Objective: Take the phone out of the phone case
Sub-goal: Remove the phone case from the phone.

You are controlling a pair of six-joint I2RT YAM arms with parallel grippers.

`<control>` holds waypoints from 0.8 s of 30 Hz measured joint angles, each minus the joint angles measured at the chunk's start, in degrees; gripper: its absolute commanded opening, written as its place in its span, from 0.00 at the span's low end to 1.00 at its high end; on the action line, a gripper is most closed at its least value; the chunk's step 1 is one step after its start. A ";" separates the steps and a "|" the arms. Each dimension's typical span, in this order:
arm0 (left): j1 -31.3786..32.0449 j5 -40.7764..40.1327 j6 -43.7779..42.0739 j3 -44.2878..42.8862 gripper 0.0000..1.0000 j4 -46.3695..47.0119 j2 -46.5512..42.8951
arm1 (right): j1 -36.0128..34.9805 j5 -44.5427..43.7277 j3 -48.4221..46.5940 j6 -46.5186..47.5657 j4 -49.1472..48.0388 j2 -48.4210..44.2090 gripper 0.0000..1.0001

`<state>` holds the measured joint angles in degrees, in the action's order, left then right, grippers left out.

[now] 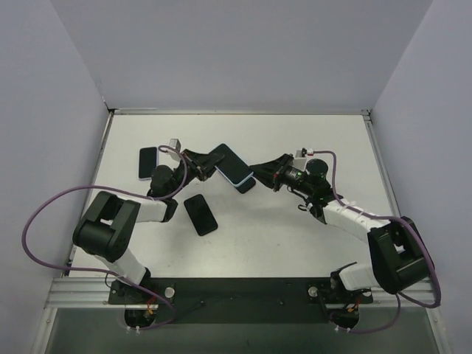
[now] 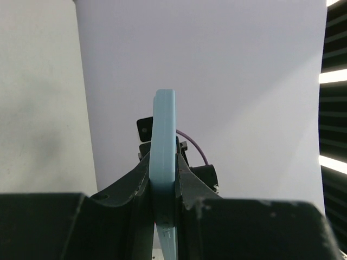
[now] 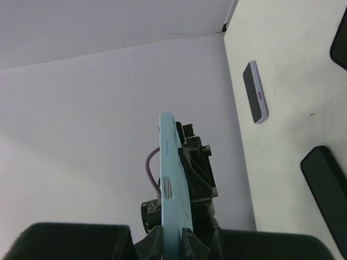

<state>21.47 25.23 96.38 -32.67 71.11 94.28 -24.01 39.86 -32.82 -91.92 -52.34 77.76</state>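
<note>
Cased phone, light-blue phone case [image 1: 231, 168], is held above the table [image 1: 295, 236] mid-workspace. Left gripper [image 1: 209, 163] and right gripper [image 1: 253, 176] each pinch an opposite end, jaws narrow. Case probably rubbery and flexible, phone stiff and slick, so peel at a corner.

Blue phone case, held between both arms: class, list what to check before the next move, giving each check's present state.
1. Left gripper shut on the blue case: ok.
2. Right gripper shut on the same case: ok.
3. Case held clear of the table: ok.
4. Phone loose in the case: cannot tell.
5. Black phone on the table lies apart from both grippers: ok.
</note>
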 measured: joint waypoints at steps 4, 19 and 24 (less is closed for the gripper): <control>0.00 -2.45 -0.17 -1.99 0.00 1.03 -0.37 | 0.09 -1.60 -0.57 -8.70 -8.70 3.19 0.00; 0.48 -11.21 -6.71 -7.06 0.00 -2.82 -4.39 | -1.62 -11.39 -4.57 -20.50 -22.29 11.50 0.00; 0.72 -13.94 -7.58 -9.09 0.00 -3.23 -8.11 | -2.14 -11.63 -9.29 -21.22 -24.50 11.82 0.00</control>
<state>22.20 11.29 88.79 -41.76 67.88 86.17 -26.15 28.23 -42.11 -113.14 -76.84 89.58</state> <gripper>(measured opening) 0.232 0.130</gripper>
